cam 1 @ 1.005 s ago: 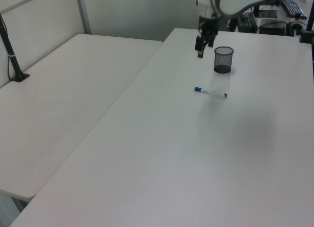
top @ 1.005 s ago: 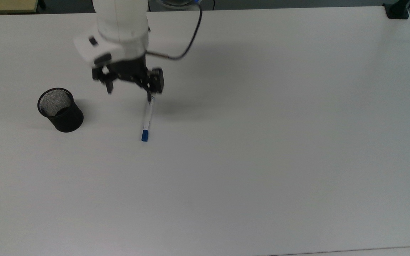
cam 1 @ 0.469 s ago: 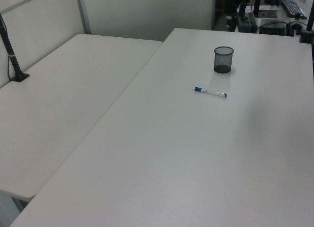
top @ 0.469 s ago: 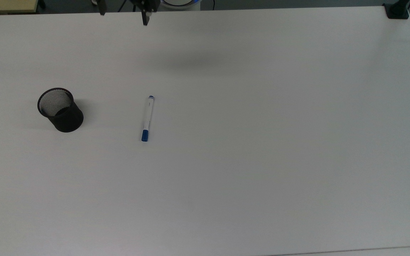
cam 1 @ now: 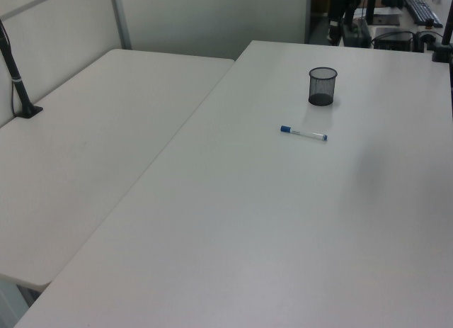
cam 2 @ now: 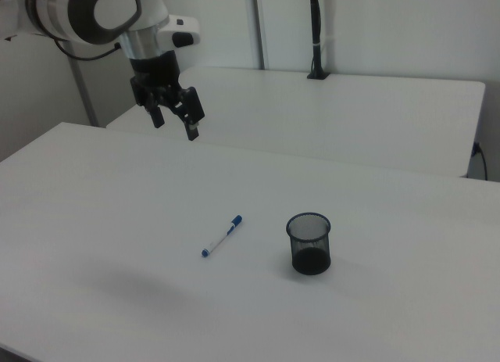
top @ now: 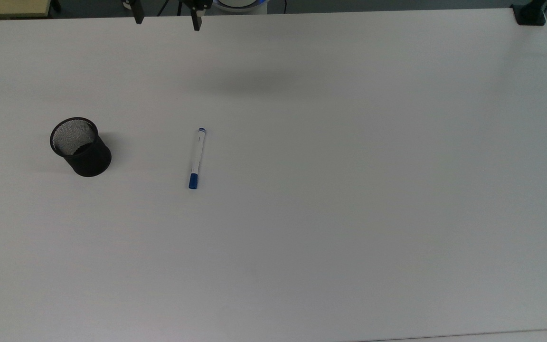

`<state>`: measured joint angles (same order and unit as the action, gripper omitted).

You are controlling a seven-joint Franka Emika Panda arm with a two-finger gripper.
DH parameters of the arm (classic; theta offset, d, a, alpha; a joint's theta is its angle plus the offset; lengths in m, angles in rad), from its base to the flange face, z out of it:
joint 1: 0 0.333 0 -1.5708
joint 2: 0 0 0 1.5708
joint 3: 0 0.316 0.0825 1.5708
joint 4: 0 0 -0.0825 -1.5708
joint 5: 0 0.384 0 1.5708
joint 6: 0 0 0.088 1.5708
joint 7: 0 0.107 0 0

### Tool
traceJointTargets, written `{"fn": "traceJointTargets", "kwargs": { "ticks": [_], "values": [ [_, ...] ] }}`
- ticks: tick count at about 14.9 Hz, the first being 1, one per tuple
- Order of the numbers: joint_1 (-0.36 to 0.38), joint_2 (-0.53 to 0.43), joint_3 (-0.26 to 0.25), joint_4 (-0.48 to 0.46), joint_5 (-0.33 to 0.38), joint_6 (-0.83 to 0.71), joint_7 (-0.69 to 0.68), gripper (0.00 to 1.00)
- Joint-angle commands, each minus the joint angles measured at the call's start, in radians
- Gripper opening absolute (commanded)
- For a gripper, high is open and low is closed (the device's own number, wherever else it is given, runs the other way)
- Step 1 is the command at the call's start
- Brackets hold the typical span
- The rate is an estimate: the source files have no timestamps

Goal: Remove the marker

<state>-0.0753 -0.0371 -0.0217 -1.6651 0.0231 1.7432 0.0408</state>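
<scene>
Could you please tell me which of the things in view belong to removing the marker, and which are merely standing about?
Belonging to the job:
marker, lying flat on the table
gripper, open, raised above the table

Standing about:
black mesh cup, upright, nothing in it

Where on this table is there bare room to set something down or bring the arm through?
Almost all of the table is bare: everything to the top view's right of the marker, and the whole near strip below it. The only occupied stretch holds the cup and the marker, lying apart. The open claw hangs high above the far edge.
</scene>
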Motion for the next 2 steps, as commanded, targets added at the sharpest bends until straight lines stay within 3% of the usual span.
{"fn": "traceJointTargets", "kwargs": {
  "ticks": [1,2],
  "values": [
    [0.000,-0.004,-0.012,-0.016,0.015,0.050,-0.070,1.00],
    [0.002,-0.004,-0.012,-0.016,0.014,0.045,-0.068,1.00]
  ]
}}
